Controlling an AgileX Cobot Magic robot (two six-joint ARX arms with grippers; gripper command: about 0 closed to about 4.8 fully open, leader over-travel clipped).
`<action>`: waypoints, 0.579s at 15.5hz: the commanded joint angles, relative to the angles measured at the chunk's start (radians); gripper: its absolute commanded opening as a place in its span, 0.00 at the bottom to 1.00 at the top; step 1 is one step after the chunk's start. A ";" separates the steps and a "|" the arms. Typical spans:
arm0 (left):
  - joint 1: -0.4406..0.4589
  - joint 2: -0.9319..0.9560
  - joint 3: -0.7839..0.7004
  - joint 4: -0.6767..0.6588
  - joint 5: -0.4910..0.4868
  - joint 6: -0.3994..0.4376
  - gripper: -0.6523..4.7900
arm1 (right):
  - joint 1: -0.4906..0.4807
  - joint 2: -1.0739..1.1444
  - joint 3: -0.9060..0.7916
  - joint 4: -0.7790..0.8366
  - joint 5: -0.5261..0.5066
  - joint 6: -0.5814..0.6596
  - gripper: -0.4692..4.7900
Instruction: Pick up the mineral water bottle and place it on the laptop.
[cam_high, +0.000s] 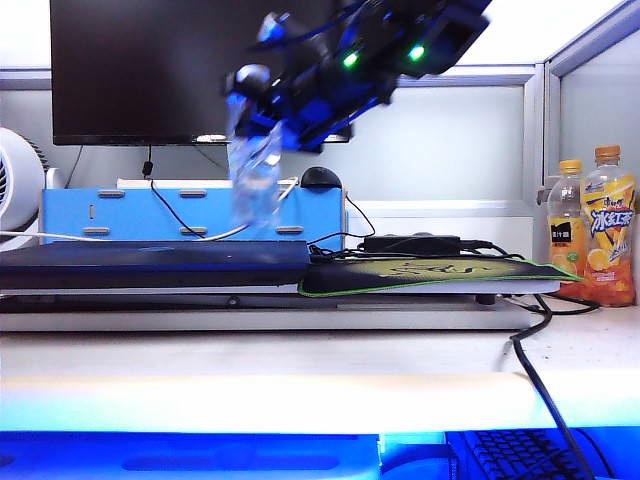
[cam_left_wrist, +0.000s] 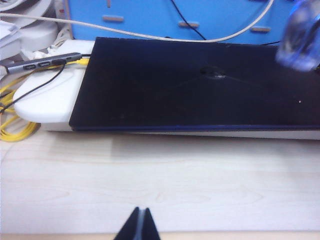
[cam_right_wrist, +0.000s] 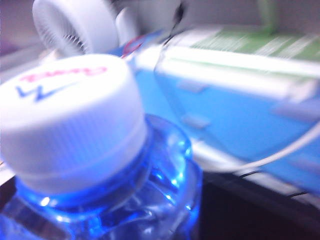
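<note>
Mineral water bottle (cam_high: 256, 175) upright, cap up, pinched by right pincer (cam_high: 262, 120) above laptop (cam_high: 150, 262); left pincer (cam_left_wrist: 139, 225) pressed together.

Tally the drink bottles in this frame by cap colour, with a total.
White cap: 1, the water bottle held in the air by the right pincer above the laptop.
Orange cap: 2, the drink bottles at the table's right edge.
Total: 3
</note>
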 joint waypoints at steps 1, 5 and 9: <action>-0.002 -0.002 0.001 0.004 0.001 0.001 0.12 | 0.016 0.006 0.020 0.068 -0.004 0.003 0.09; -0.002 -0.002 0.001 0.004 0.001 0.001 0.12 | 0.020 0.013 0.020 0.080 -0.004 0.003 0.09; -0.002 -0.002 0.001 0.004 0.001 0.001 0.12 | 0.020 0.014 0.020 0.063 -0.004 0.003 0.09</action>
